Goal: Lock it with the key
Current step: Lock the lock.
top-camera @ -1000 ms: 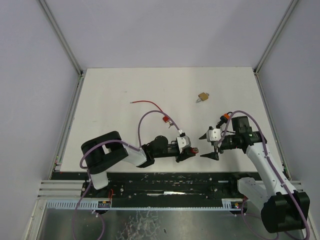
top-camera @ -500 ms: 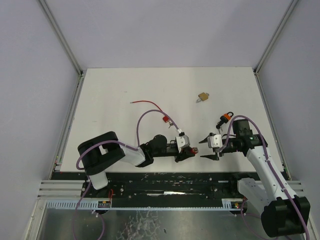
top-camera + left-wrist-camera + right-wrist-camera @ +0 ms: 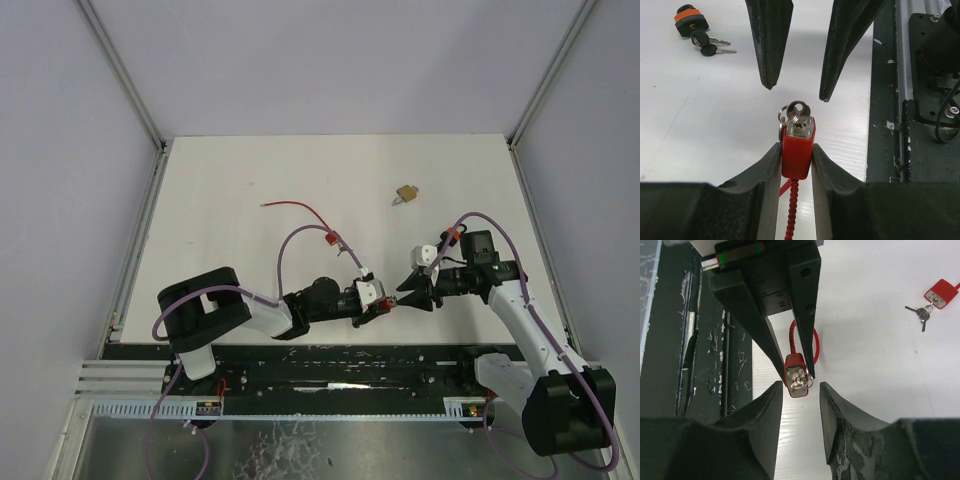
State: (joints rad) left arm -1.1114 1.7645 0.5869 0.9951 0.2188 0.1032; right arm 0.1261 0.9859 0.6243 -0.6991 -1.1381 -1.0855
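White tbl (image 3: 250,180), padlock (image 3: 798,150) key-end twd R gripper (image 3: 797,91)

Red padlock (image 3: 798,150), silver key (image 3: 800,108), black jaws, white table (image 3: 250,170), brass-coloured padlock (image 3: 406,193), black-and-orange lock (image 3: 690,20).

Brass padlock (image 3: 406,193) and an orange-capped black lock (image 3: 690,19) with two keys (image 3: 708,50), apart on the white table (image 3: 230,180).

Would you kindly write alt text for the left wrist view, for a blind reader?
The left end effector grips a red padlock with a ringed key at its end. The right end effector, jaws open, points at the key from beyond.
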